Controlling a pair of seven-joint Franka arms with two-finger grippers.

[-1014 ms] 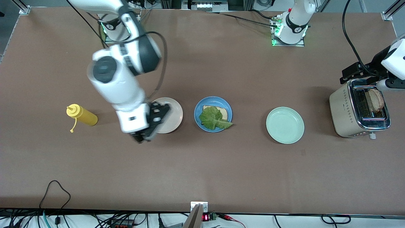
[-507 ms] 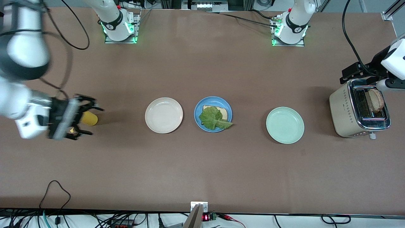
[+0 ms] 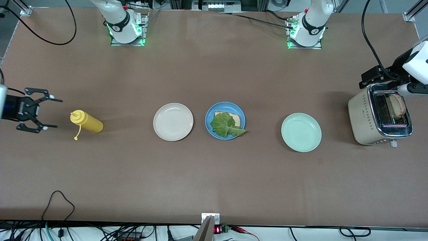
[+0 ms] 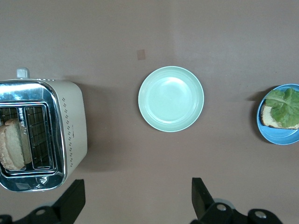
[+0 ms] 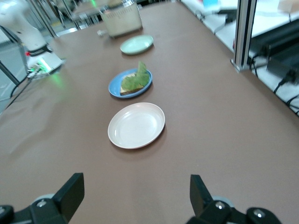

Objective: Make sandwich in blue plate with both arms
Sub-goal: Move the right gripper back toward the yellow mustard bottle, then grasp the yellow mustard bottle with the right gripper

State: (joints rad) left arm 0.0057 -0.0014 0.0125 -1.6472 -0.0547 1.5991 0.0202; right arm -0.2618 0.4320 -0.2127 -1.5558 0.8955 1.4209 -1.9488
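The blue plate (image 3: 209, 117) (image 4: 280, 135) (image 5: 117, 86) stands mid-table with one bread slice (image 3: 236, 118) (image 4: 267, 117) in it and a crinkled lettuce leaf (image 3: 225, 125) (image 4: 286, 107) (image 5: 135, 79) on top. Another bread slice (image 3: 397, 105) (image 4: 13, 144) stands in a slot of the toaster (image 3: 362, 117) (image 4: 70, 121). My left gripper (image 3: 381, 76) (image 4: 138, 200) hangs open and empty above the toaster. My right gripper (image 3: 52, 113) (image 5: 135, 196) is open and empty, well above the table at the right arm's end, beside the yellow bottle.
A yellow squeeze bottle (image 3: 87, 123) stands upright. A beige plate (image 3: 173, 122) (image 5: 136, 125) and a mint green plate (image 3: 301, 132) (image 4: 171, 98) (image 5: 137, 45) flank the blue one. Cables run along the table edge nearest the front camera.
My right arm has swung from over the beige plate out past the yellow bottle to its end of the table, still open. The left arm has not moved.
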